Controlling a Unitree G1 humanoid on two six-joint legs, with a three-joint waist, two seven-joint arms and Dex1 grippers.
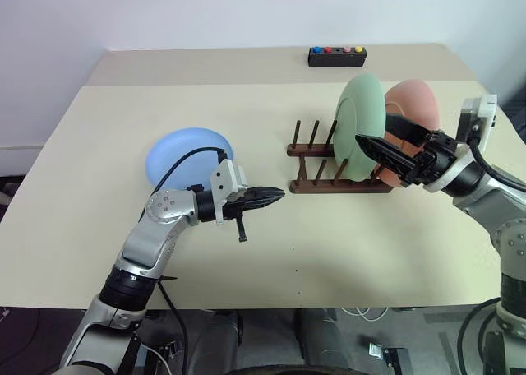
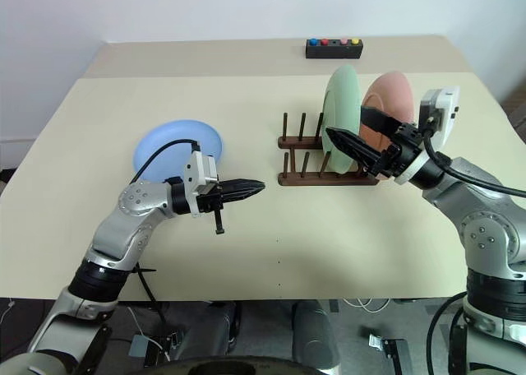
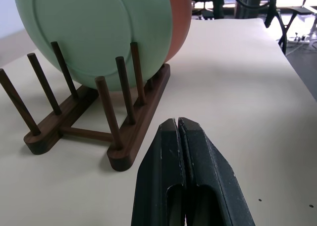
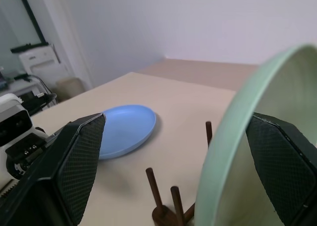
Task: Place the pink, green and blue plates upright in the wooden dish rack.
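I see the green plate (image 1: 360, 124) standing up on its edge in the wooden dish rack (image 1: 339, 171), between the pegs near the rack's right end. The pink plate (image 1: 413, 104) stands up just behind it, on the right side. The pegs on the left part of the rack hold nothing. The blue plate (image 1: 188, 156) lies flat on the table (image 1: 271, 252), well apart from the rack, off to its left.

My right pincer (image 1: 393, 147) is at the green plate. Its 2 black fingers (image 4: 74, 161) are spread wide, 1 on each side of the plate's rim, and I see a gap between the fingers and the plate, so it is not squeezing it.

My left pincer (image 1: 267, 196) hangs over the table between the blue plate and the rack. It points toward the rack, its 2 fingers are pressed tight together, and it holds nothing.

A black box with coloured buttons (image 1: 337, 56) sits at the far side of the table.
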